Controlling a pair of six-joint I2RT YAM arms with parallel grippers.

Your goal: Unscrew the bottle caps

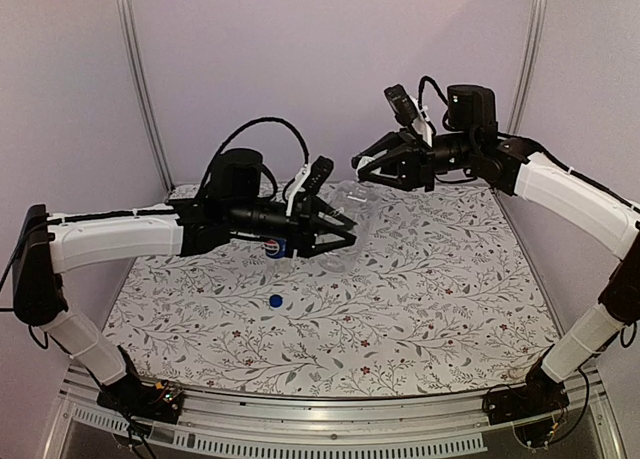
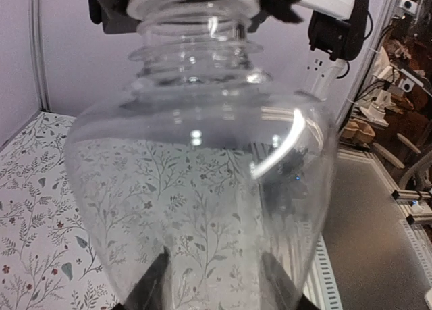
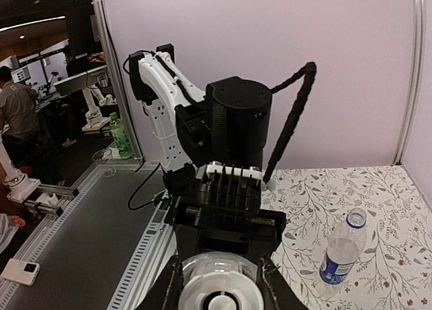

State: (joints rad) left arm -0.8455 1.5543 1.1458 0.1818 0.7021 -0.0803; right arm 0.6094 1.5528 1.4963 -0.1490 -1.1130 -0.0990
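— While the left pincer (image 1: 345, 231) holds the plain bottle (image 2: 202, 175) by its body, lifted clear of the desk (image 1: 430, 309), where does the other one stand?

— The right pincer (image 1: 362, 165) is clamped narrow on the white cap (image 3: 217, 293), a finger on either side. The cap looks to be seated on the neck threads.

— So which step is this?

— The second cap, I'd judge. The blue cap (image 1: 275, 300) lies loose on the desk toward the front, and the Pepsi bottle (image 3: 339, 252) stands bare-necked close under the left forearm.

— What does the next move ask for?

— A turn of the right wrist about the bottle's own axis while the left side holds firm. The wall is thin and clear, so too soft a squeeze could let the bottle spin along and too hard a one could buckle it. Once the threads let go, the cap wants a straight pull along the neck.

— And room to move?

— Both pincers meet in the air over the back half of the desk, with the rear wall near behind the right one. The Pepsi bottle is the thing to mind on the left. The front and right of the desk look free for setting the cap down, well inside the edges
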